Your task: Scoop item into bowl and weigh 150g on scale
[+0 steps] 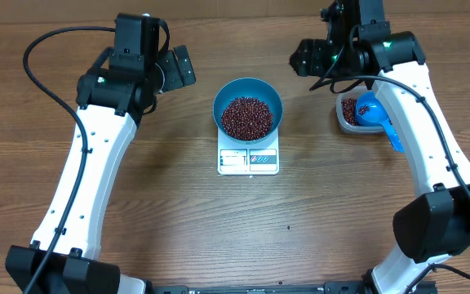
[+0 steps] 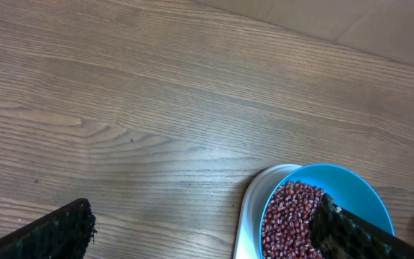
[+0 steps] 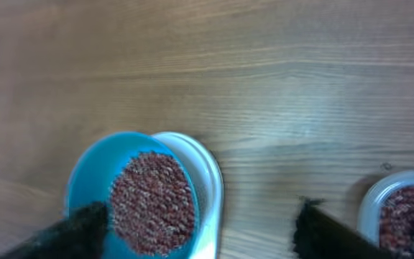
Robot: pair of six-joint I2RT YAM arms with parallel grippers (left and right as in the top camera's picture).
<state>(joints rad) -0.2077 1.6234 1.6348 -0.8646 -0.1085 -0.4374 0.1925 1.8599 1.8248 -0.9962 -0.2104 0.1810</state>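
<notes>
Wood-grain table [image 1: 178, 220] lay under your two arms. Red-brown beans [image 1: 246, 117] were heaped in the blue bowl [image 1: 274, 96], which sat on the white scale [image 1: 248, 160] at the middle. To its right, the blue scoop [image 1: 374, 110] rested in the clear tub [image 1: 345, 121] with more beans. Your left gripper [image 1: 178, 69] hung far-left of the bowl, jaws spread wide and empty. Your right gripper [image 1: 304, 59] hovered far-right of it. The blurred wrist view seemed to show its jaws parted, holding nothing.

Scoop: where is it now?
Overhead view, right side: the scoop lies in the clear tub, partly under the right arm, right of the bowl on the scale.
</notes>
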